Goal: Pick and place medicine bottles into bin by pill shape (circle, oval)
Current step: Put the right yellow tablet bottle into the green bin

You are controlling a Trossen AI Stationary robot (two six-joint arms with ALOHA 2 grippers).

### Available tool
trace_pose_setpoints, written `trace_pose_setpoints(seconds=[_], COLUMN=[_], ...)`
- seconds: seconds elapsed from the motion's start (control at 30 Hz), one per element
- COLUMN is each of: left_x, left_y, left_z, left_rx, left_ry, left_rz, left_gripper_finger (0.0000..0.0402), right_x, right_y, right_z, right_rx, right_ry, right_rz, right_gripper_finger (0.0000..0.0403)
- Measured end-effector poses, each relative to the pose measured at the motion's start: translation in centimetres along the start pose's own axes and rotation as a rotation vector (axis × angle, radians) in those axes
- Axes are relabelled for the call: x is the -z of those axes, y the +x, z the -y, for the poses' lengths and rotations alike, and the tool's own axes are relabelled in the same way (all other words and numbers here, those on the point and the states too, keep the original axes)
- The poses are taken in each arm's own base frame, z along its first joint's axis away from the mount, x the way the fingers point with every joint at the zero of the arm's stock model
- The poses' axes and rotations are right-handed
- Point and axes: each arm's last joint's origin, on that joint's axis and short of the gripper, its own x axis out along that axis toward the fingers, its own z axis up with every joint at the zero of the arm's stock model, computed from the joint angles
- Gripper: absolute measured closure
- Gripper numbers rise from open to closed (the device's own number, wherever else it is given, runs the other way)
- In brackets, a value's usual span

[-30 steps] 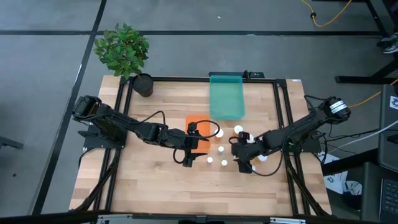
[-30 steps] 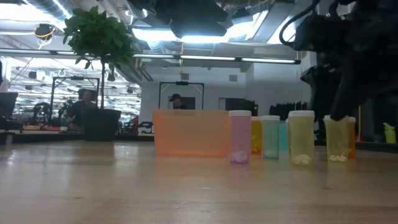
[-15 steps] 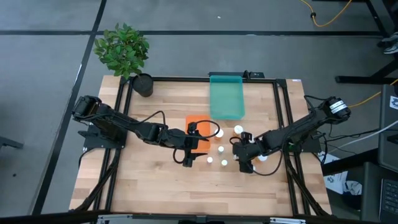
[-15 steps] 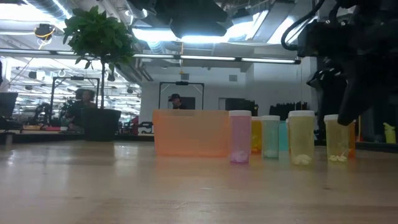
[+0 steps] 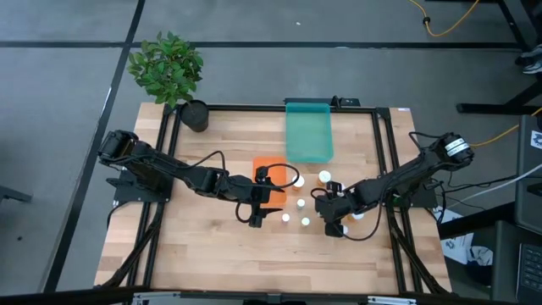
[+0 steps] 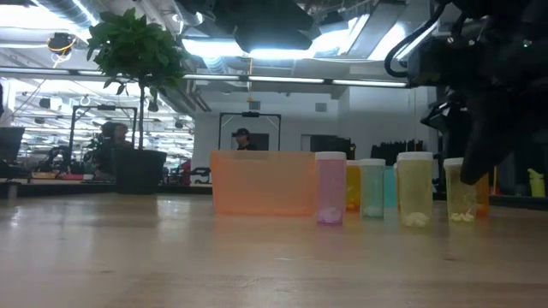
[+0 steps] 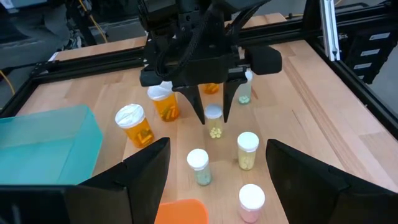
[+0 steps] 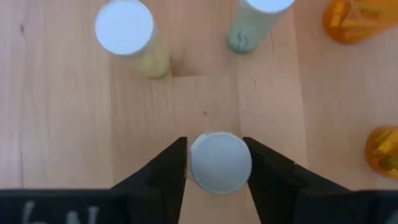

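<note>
We look down on a wooden counter [image 5: 203, 246]. Our right end effector [image 8: 219, 163] reaches straight down, its fingers [image 8: 168, 165] pressed against a white-capped bottle [image 8: 220, 162] standing on the counter. The other bottles [image 7: 247, 149] stand close around it, near the counter's middle. An orange bin [image 5: 269, 178] and a teal bin [image 5: 308, 131] lie just beyond them. Our left end effector [image 5: 257, 217] hovers beside the orange bin, fingers [image 7: 146, 169] spread wide, holding nothing.

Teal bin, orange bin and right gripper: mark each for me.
Teal bin [image 5: 308, 134]: high view, bare floor.
Orange bin [image 6: 261, 183]: low view, front wall.
Right gripper [image 8: 215, 163]: right wrist view, between fingertips, around a white-capped bottle [image 8: 220, 160].
</note>
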Motion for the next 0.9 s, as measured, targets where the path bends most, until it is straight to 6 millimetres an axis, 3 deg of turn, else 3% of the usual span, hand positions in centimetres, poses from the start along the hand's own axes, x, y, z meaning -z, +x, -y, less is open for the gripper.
trace_pose_setpoints(seconds=[0.23,0.4,0.7,0.9], left_x=[0.0,0.0,0.0,0.0], left_y=[0.0,0.0,0.0,0.0], left_z=[0.0,0.0,0.0,0.0], left_rx=[0.0,0.0,-0.002,-0.002], left_ry=[0.0,0.0,0.0,0.0], left_rz=[0.0,0.0,0.0,0.0], left_gripper_finger=[0.0145,0.0145,0.0145,0.0145], right_x=[0.0,-0.6,-7.4,-11.3], right_y=[-0.1,-0.7,-8.6,-12.1], right_z=[0.0,0.0,1.2,5.9], right_rx=[-0.003,0.011,0.386,0.636], right_ry=[0.001,-0.079,-0.304,-0.198], right_rz=[0.005,0.003,0.087,0.162], right_gripper_finger=[0.029,0.0288,0.0295,0.0291])
